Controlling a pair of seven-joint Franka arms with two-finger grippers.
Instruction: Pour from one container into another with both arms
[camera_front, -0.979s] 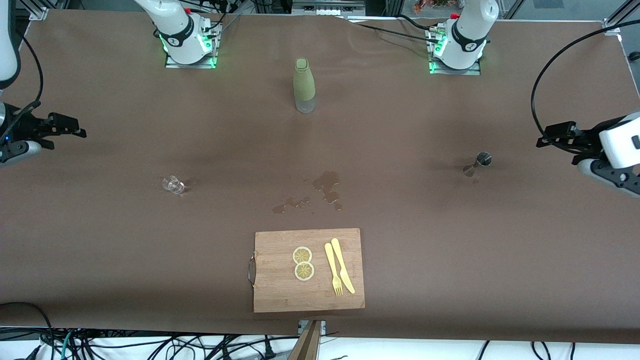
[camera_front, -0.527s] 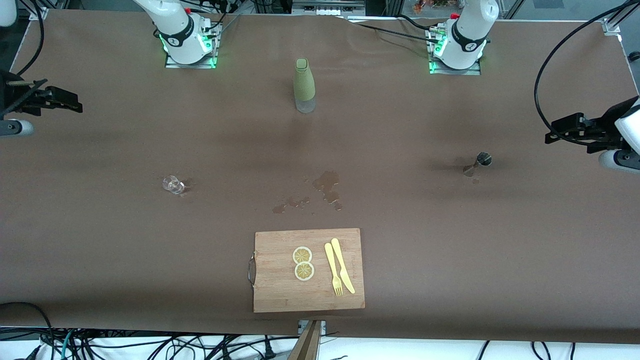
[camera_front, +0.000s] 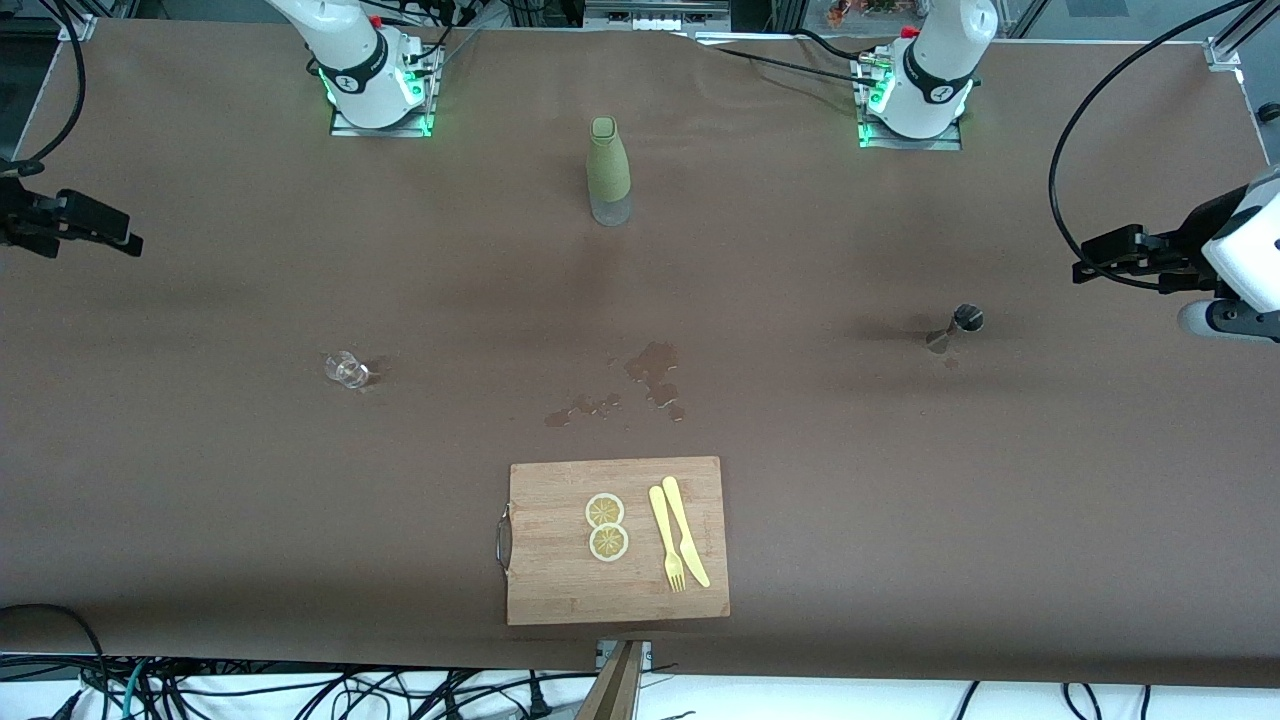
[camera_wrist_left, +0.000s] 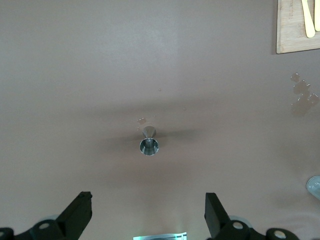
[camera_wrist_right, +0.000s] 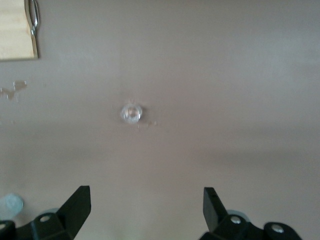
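Observation:
The tiny clear glass cup (camera_front: 347, 370) (camera_wrist_right: 131, 113) stands upright on the brown table toward the right arm's end. Toward the left arm's end stands the small steel jigger (camera_front: 957, 328) (camera_wrist_left: 148, 142), also upright. My left gripper (camera_front: 1100, 243) (camera_wrist_left: 148, 210) hangs open and empty in the air over the table's left-arm end, well away from the jigger. Over the table's edge at the right-arm end my right gripper (camera_front: 105, 225) (camera_wrist_right: 146, 205) is open too, holding nothing and well clear of the cup.
An olive-green bottle (camera_front: 607, 172) stands mid-table near the bases. Spilled liquid (camera_front: 652, 378) marks the middle. A wooden cutting board (camera_front: 560, 590) nearest the front camera carries lemon slices (camera_front: 606, 527), a yellow fork and knife (camera_front: 678, 544).
Both grippers have risen; the right one has drawn back toward its table end and slid farther out of the front view. Cup and jigger have not moved.

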